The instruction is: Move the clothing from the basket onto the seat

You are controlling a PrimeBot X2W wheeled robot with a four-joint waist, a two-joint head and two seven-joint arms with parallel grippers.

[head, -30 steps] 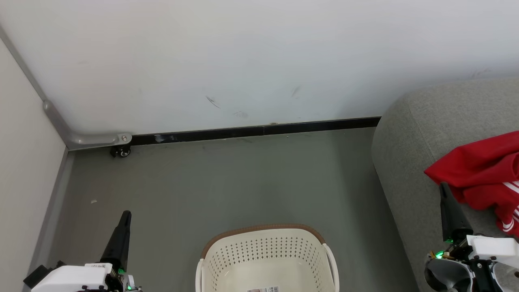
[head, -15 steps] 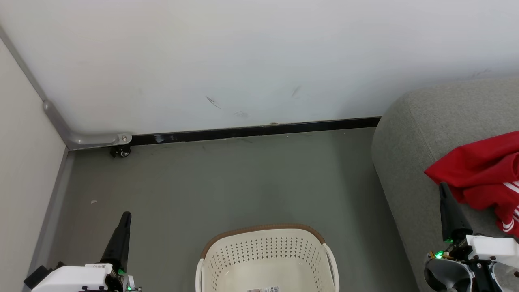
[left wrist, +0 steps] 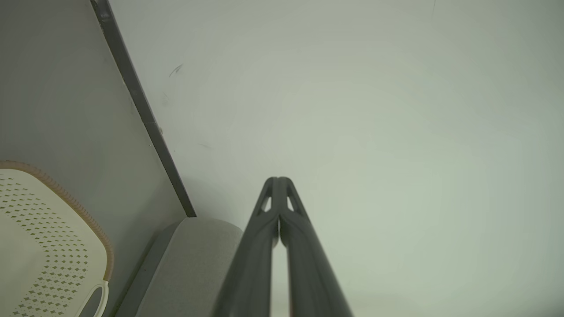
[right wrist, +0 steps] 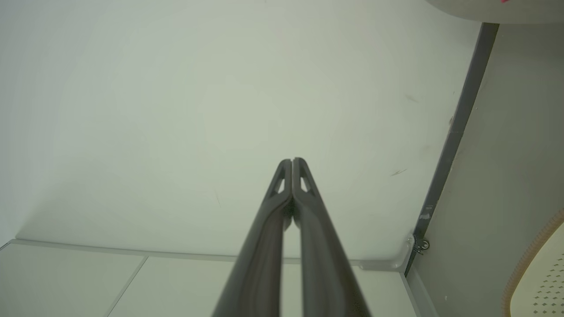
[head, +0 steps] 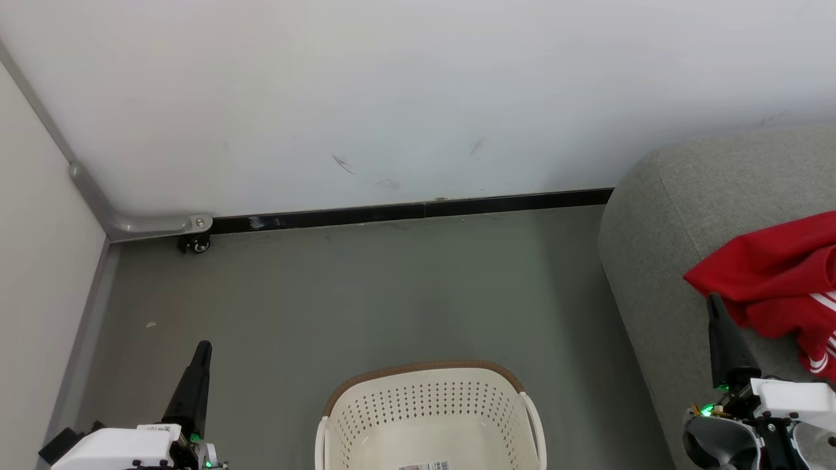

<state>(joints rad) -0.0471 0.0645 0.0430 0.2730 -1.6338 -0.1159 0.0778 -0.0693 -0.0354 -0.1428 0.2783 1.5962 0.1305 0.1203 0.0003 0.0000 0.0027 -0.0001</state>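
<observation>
Red clothing (head: 777, 277) with white stripe trim lies on the grey seat (head: 666, 222) at the right edge of the head view. The cream basket (head: 428, 405) with a brown rim stands on the floor at bottom centre; the inside that shows holds no fabric, only a label. My left gripper (head: 204, 346) is shut at lower left, well left of the basket, holding nothing. My right gripper (head: 716, 300) is shut over the seat, its tip just beside the clothing's near edge. Both wrist views show the shut fingertips, left (left wrist: 278, 180) and right (right wrist: 292, 161), touching and pointing at the wall.
A white wall (head: 392, 98) with a black skirting strip (head: 405, 210) closes off the grey floor (head: 366, 294) ahead. A pale panel (head: 39, 274) with a grey metal rail (head: 130, 225) and a small caster (head: 194, 244) bounds the left side.
</observation>
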